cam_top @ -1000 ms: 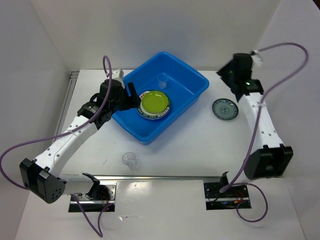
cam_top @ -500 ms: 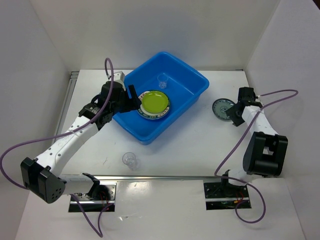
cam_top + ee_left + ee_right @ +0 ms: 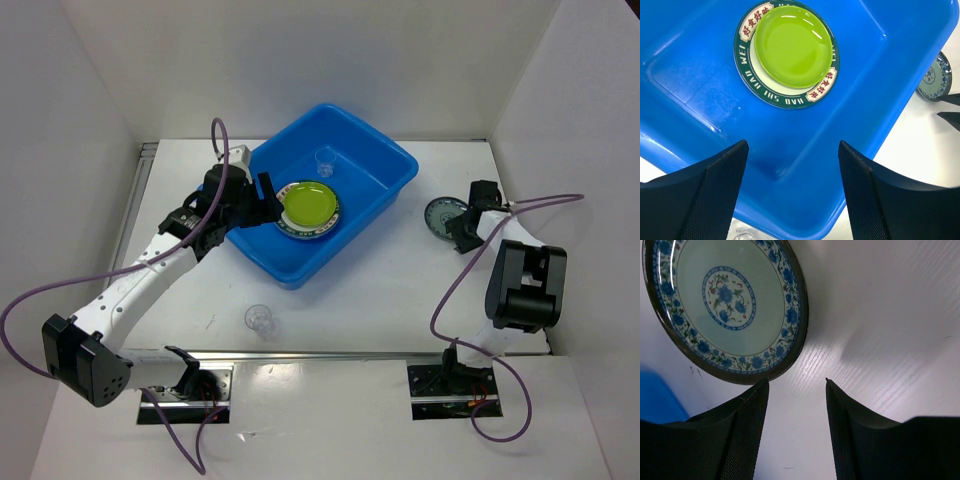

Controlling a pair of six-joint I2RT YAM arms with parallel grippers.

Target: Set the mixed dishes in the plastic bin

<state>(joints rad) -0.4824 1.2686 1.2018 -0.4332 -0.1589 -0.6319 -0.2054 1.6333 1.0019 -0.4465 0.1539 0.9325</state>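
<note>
One saucer (image 3: 725,305) lies flat near the right edge of the table (image 3: 400,290), outside the bin (image 3: 385,165). Right gripper (image 3: 797,390), fingers spread and empty, sits just beside its rim. The left gripper (image 3: 792,150), likewise spread, hangs over the bin. Saucer probably rigid, glazed, slick and breakable, so pinch it across the rim.

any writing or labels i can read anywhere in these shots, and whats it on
"WEI HAO SHI HAO": white letters around the dark green rim of the white plate, which lies under the lime-green plate in the blue bin.
"好食好味": Chinese characters on that rim's two red patches; they are small, so this reading is less sure.
The saucer has only a blue flower pattern, no text.
</note>
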